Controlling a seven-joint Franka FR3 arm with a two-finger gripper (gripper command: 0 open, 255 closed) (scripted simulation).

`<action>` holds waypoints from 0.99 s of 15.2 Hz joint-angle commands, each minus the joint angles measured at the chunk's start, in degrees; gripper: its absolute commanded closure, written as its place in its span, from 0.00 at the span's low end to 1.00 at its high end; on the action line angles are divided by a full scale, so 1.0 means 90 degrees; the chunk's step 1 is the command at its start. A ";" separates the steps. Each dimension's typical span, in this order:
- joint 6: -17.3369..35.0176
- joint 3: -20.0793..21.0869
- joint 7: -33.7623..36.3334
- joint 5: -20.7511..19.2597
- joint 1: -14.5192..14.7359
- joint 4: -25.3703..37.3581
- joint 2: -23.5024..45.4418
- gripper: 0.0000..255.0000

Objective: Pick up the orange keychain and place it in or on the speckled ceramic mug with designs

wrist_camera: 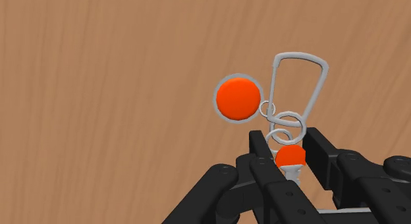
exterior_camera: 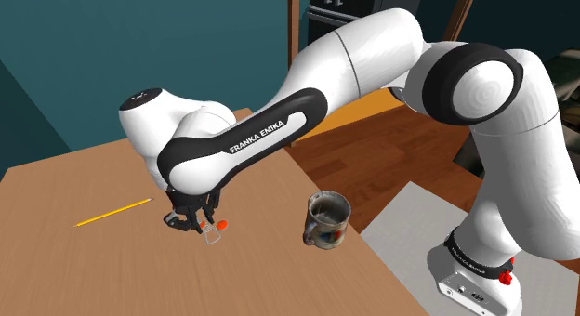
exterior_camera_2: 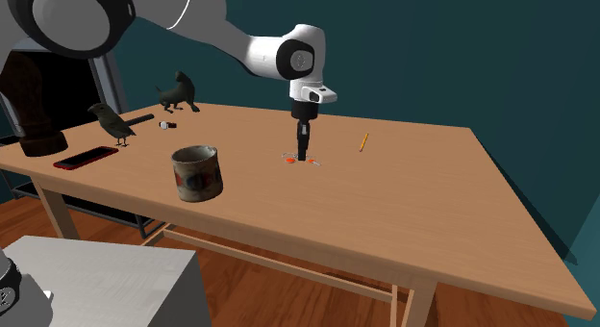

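Soft, even light brightens the wooden table [exterior_camera_2: 413, 171] (the white arm [exterior_camera: 372, 54] shades gently to grey), teal walls [exterior_camera_2: 481, 46] dimmer.

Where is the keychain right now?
The keychain lies on the table right under the gripper, to the left of the mug in the shoulder view.

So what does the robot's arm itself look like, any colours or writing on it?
The arm is made of smooth, rounded white shells with black joints. One black band carries white lettering reading FRANKA EMIKA. The gripper at its tip is all black and blocky.
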 commanded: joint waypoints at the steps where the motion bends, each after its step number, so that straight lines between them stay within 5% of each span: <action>1: -0.0013 -0.0043 -0.0004 -0.0018 -0.0034 -0.0044 0.0032 1.00; 15: -0.0956 0.0058 -0.0065 0.0127 0.0019 0.0621 -0.0274 1.00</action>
